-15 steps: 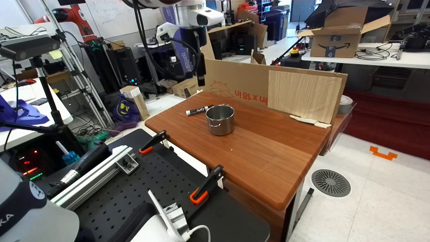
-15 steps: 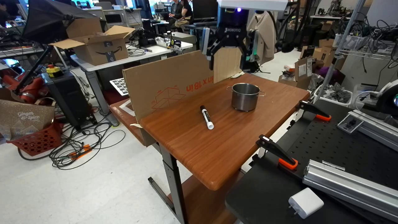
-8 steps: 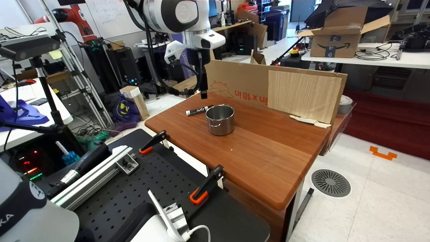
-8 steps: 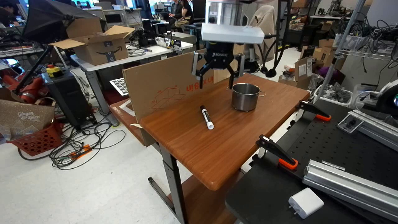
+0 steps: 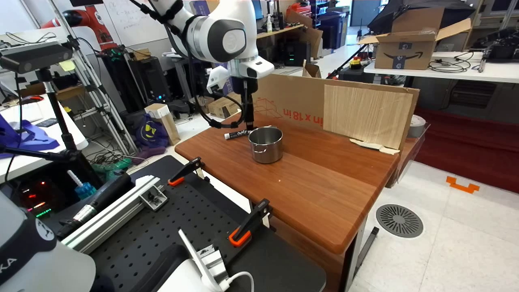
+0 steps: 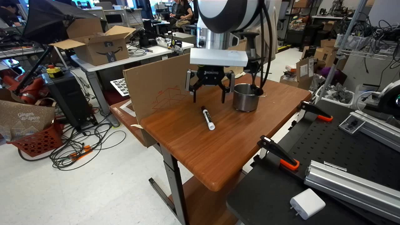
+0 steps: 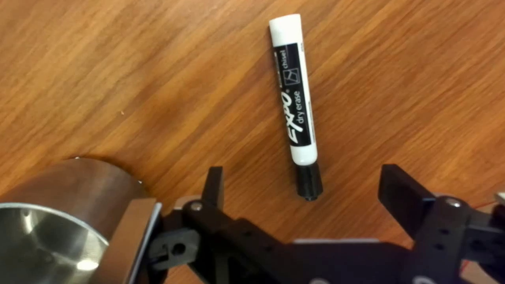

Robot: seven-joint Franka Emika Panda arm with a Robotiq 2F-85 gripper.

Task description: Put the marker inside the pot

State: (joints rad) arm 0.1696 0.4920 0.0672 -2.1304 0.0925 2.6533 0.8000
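Note:
The marker (image 7: 294, 94) lies flat on the wooden table, white with a black label and black cap; it also shows in both exterior views (image 5: 235, 134) (image 6: 207, 118). The shiny silver pot (image 6: 245, 100) stands upright beside it, with thin handles; its wall also shows in an exterior view (image 5: 265, 149) and at the lower left of the wrist view (image 7: 85, 181). My gripper (image 6: 208, 102) is open and empty, pointing down above the table near the marker's cap end. In the wrist view the cap lies between the spread fingers (image 7: 402, 197), below them and apart from them.
A cardboard sheet (image 5: 296, 101) stands along the far edge of the table (image 5: 316, 182). Clamps (image 5: 253, 221) sit at the near edge by the black perforated plate (image 5: 194, 219). The arm's black cables (image 6: 265, 59) hang in front of the pot in an exterior view.
My gripper has come down toward the table and shifted from beyond the pot toward the marker. It stays open. The marker and the pot have not moved.

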